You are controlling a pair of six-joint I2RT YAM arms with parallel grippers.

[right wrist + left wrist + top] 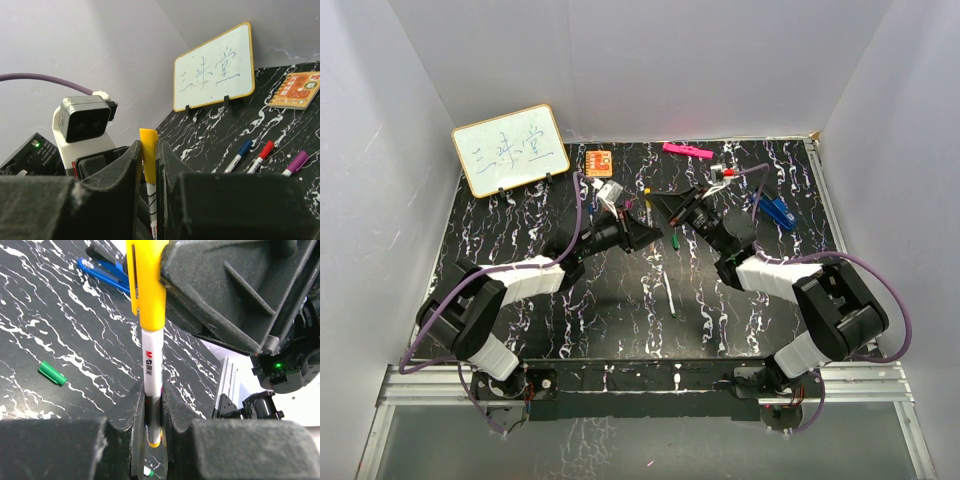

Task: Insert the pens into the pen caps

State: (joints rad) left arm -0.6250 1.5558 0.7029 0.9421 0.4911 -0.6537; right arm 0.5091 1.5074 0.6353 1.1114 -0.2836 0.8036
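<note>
Three pens looking finished: the blue-capped pen [239, 155], the red-capped pen [261, 156] and the purple-capped pen [295, 163] are lying side by side on the table [220, 130] in front of the whiteboard [214, 67]; each seems to be wearing its cap, though their lower ends are hiding behind the gripper body
Fourth pen: the white pen [151, 365] is hanging above the table between the two arms, with the left gripper [152, 407] pinching its lower barrel, both fingers pressing on it
Yellow cap: the yellow cap [146, 285] is sitting over the pen's upper end, with the right gripper [148, 160] squeezing it between its fingers; whether it is fully seated I am not able to tell
Step in hand: this is looking like the pressing together of pen and cap, so I am counting the pair as nearly done, not done
Fifth pair: the green cap [52, 373] is lying alone on the table, and a loose pen [672, 298] is lying apart from it, nearer the arm bases, with neither gripper touching them
Remaining, as I am judging it: seating the yellow cap, putting that pen down, then joining the loose pen and the green cap
Bystanders: the blue object [107, 275], the pink bar [685, 150] and the orange card [295, 90] are taking no part
</note>
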